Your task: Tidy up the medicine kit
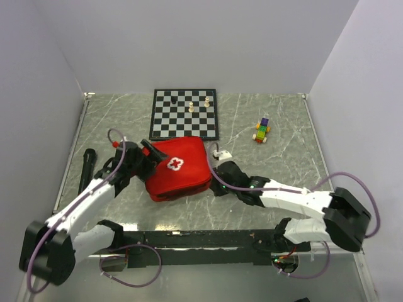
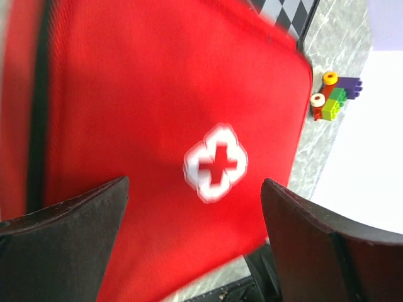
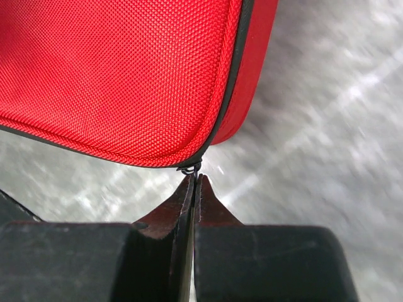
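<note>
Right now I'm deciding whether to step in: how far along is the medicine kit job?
Done: the medicine kit lies folded shut, red side up. In hand: the right gripper is shut at the zipper pull on its corner; the left gripper hangs open above the white cross. Left: finishing the zip, probably; how much is closed I cannot tell.

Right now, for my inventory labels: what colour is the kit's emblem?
The emblem is white with a red centre; best in left wrist view.
</note>
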You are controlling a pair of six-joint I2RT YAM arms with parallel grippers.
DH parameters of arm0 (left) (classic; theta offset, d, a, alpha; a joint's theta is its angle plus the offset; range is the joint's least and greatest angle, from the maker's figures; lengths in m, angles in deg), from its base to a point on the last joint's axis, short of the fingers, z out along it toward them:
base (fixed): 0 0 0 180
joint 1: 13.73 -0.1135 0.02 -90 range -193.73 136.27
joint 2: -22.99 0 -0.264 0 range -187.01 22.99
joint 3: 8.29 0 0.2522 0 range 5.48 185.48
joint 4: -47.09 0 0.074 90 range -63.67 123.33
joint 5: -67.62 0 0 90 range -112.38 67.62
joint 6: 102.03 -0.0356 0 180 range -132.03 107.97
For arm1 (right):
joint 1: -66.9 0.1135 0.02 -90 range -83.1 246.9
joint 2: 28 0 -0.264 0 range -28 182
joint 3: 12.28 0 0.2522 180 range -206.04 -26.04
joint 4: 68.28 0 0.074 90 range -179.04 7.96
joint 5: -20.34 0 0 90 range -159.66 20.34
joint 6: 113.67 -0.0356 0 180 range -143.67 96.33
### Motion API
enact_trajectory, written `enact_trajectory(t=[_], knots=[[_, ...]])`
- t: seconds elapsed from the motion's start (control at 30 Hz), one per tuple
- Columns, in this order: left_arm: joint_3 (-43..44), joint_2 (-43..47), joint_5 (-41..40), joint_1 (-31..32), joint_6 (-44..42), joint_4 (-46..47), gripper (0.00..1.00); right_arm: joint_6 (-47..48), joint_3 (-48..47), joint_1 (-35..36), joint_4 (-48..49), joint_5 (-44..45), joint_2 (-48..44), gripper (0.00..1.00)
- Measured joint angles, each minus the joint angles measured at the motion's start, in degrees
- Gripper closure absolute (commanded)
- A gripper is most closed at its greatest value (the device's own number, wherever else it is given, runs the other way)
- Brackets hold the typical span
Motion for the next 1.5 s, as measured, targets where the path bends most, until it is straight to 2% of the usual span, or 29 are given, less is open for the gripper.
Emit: enact_trajectory(t=[0.1,0.2,0.3,0.37,0.47,0.6,0.73,0.87,0.97,1.13,1.27,1.5], knots=[[4.0,-6.84,0.92,0.11,-2.99,2.51,0.04,-1.18,3.67,0.63,-2.47,1.4,-5.88,1.0],[8.11,-11.96,1.33,0.94,-5.99,3.65,0.01,-2.91,5.35,5.01,-5.99,5.81,-9.55,1.0],[12.68,-15.45,-0.02,1.44,-9.09,1.75,0.04,-4.26,4.57,11.52,-8.0,9.14,-7.98,1.0],[14.64,-15.5,-2.62,1.36,-10.99,-1.22,0.04,-4.9,1.88,15.74,-9.33,11.37,-3.8,1.0],[16.81,-13.51,-7.52,0.48,-13.64,-7.23,0.04,-4.28,-3.96,18.95,-11.43,13.16,3.82,1.0],[17.97,-5.86,-12.72,-1.31,-15.17,-16.5,0.04,-0.76,-14.69,20.55,-12.87,12.37,14.36,1.0],[17.73,3.72,-11.76,-1.49,-14.32,-21.14,0.01,3.8,-25.55,20.63,-12.39,9.46,23.76,1.0],[9.33,10.56,-4.92,-1.09,-10.08,-17.77,0.01,6.12,-27.96,20.81,-12.22,7.3,25.68,1.0],[0.59,9.38,-0.02,-0.79,-7.13,-12.48,0.03,6.64,-27.34,20.76,-11.72,6.82,25.4,1.0],[0.5,1.57,3.45,-0.85,-5.7,-3.06,0.12,6.62,-23.02,20.74,-7.61,6.58,22.93,1.0],[2.32,-4.98,3.78,-0.85,-5.68,1.01,0.18,6.34,-20.26,20.72,-4.66,6.67,21.35,1.0],[0.68,-5.62,4.57,-0.94,-5.51,4.33,0.2,4.85,-14.75,20.06,-2.45,8.52,16.7,1.0]])
